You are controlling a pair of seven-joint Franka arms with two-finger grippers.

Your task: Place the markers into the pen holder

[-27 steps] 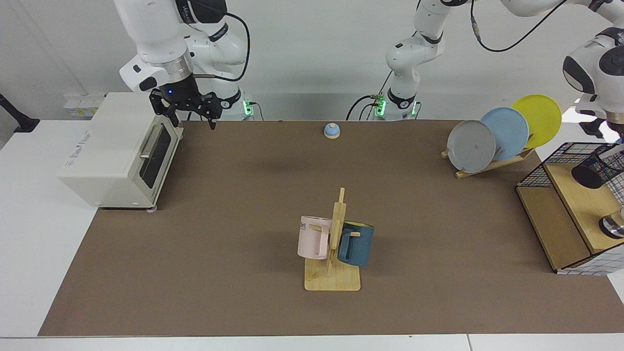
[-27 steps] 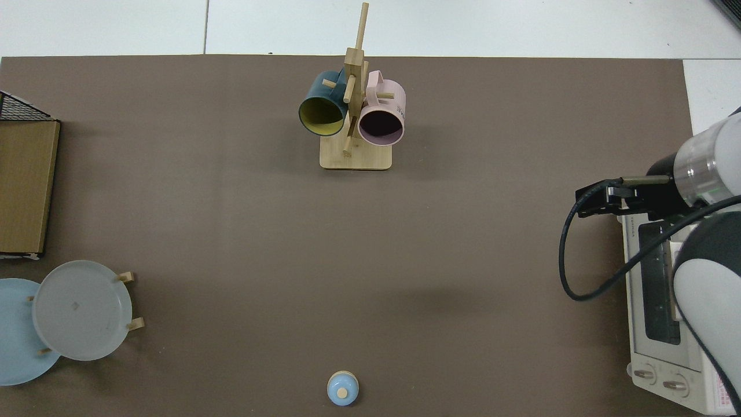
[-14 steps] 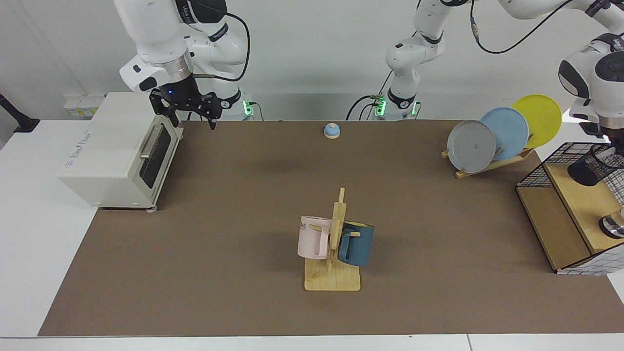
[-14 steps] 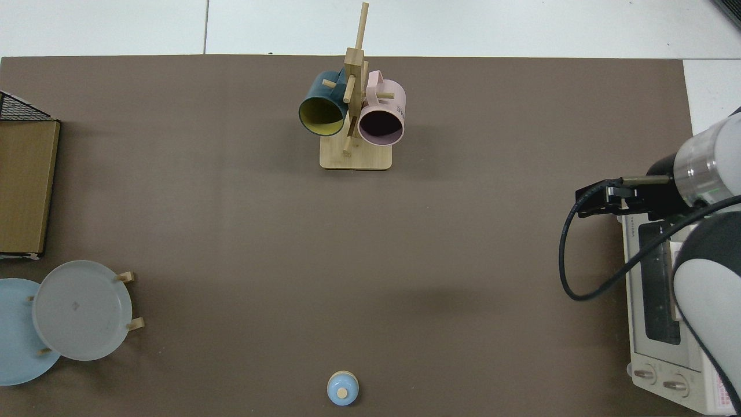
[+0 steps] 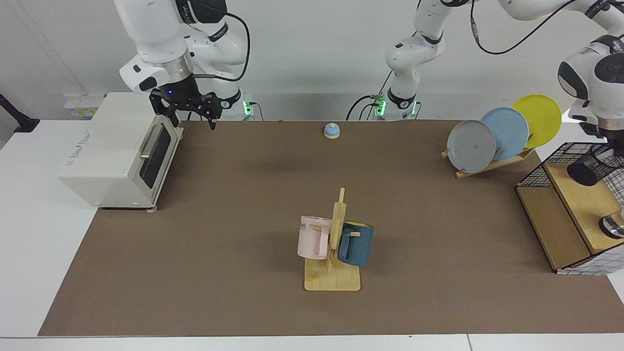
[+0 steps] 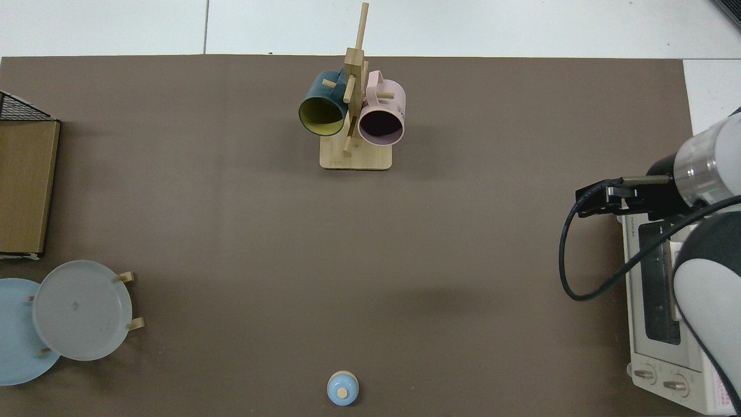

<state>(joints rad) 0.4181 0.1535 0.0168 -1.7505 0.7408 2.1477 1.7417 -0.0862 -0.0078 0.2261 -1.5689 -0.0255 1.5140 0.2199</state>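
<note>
While the right gripper (image 5: 191,114) waits spread beside the toaster oven (image 5: 117,151), the left gripper (image 5: 615,148) holds the pen holder (image 5: 592,169) still.

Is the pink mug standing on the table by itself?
No, the pink mug hangs on the wooden mug tree, beside the blue mug.

The mug tree (image 5: 333,253) stands mid-mat toward the near edge of the facing view, a mug on each side. In that view, the oven (image 5: 117,151) sits far left, the plate rack (image 5: 492,165) and the wire rack (image 5: 568,214) far right, the bell (image 5: 332,130) at the back.
</note>
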